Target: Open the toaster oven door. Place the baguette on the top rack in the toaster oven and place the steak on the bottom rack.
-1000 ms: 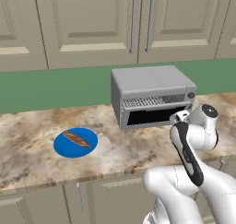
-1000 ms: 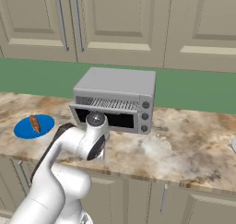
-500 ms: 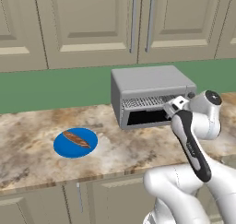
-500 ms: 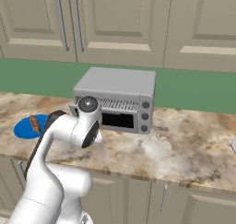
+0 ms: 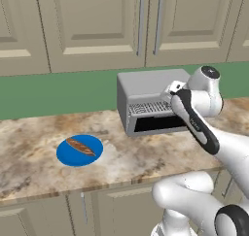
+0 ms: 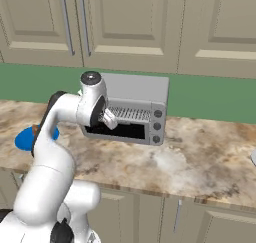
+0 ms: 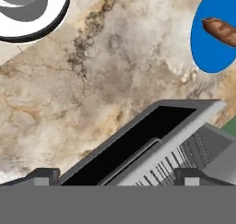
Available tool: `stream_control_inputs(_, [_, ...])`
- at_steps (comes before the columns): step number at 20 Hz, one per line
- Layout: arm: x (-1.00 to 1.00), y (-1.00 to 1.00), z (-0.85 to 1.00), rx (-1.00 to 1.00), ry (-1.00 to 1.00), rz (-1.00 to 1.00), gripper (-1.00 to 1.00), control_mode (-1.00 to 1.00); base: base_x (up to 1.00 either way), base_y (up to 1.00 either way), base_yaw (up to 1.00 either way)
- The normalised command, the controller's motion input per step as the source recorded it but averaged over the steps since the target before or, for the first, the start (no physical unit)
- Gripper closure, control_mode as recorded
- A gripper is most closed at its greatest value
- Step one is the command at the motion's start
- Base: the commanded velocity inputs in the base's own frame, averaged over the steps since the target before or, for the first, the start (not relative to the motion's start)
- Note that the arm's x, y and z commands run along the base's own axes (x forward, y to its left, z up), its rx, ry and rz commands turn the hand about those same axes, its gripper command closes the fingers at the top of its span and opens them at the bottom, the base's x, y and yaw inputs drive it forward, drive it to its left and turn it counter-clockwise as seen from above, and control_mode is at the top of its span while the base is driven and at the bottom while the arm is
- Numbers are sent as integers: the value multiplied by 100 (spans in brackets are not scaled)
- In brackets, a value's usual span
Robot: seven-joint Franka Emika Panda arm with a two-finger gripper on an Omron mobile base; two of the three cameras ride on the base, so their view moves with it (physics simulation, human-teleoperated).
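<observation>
the hand [image 6: 109,119] is spread wide, grasping nothing, right at the toaster oven [image 5: 146,106] mouth; swinging away carelessly, it could clip the lowered toaster oven door [image 7: 133,142] or top rack [image 5: 151,108]. the baguette [image 5: 80,146] lies well apart on the blue plate [image 5: 65,155], toward the tabletop's [image 5: 29,147] front edge.

No readable text or labels anywhere.

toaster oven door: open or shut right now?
Open. The toaster oven door hangs dropped from its lower hinge, and the toaster oven front shows a dark cavity with a wire rack exposed in both base views.
</observation>
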Motion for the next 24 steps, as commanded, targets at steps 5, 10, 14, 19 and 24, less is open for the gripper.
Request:
stream_control_inputs(5, [94, 7, -62, -31, 22, 34, -100, -100, 0, 0, 0])
stream_control_inputs(10, [49, 0, -8, -8, 0, 18, -100, -100, 0, 0, 0])
stream_control_inputs(14, [60, 5, -51, -8, 2, 14, -100, -100, 0, 0, 0])
stream_control_inputs(19, [37, 0, -49, -3, 0, 17, -100, -100, 0, 0, 0])
stream_control_inputs(24, [-8, 0, -57, -1, 0, 20, -100, -100, 0, 0, 0])
